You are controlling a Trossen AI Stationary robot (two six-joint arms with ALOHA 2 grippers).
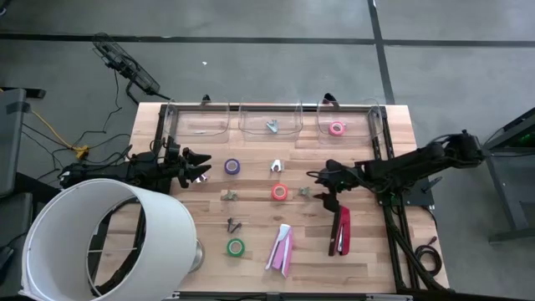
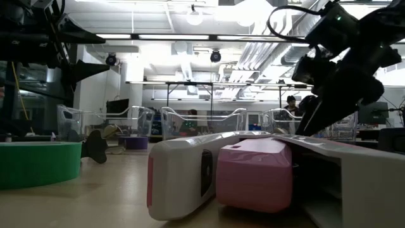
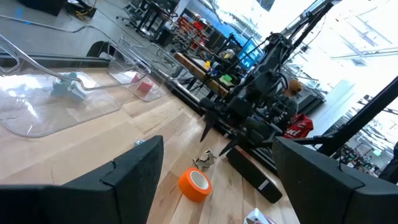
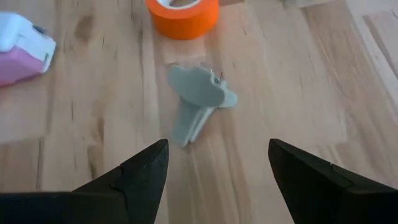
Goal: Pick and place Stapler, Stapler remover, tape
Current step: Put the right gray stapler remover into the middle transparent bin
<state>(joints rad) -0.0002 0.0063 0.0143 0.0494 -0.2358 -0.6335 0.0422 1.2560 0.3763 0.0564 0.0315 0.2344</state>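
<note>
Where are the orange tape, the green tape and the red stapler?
orange tape (image 1: 279, 192): high view, on the ring's top face, mid-table.
green tape (image 1: 236, 247): high view, on the ring's top face, near the front edge.
red stapler (image 1: 343, 230): high view, on the middle of its long body.

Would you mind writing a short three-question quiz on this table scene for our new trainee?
1. True or false: the pink tape roll lies inside a clear bin at the table's far edge.
2. Which thing lies straight ahead of the right gripper, between its open fingers? A) the green tape roll B) the grey staple remover C) the purple tape roll
3. Fill in: the red-and-black stapler lies on the table's ____ side, near the right arm.

Key: 1 true; 2 B; 3 right.
</note>
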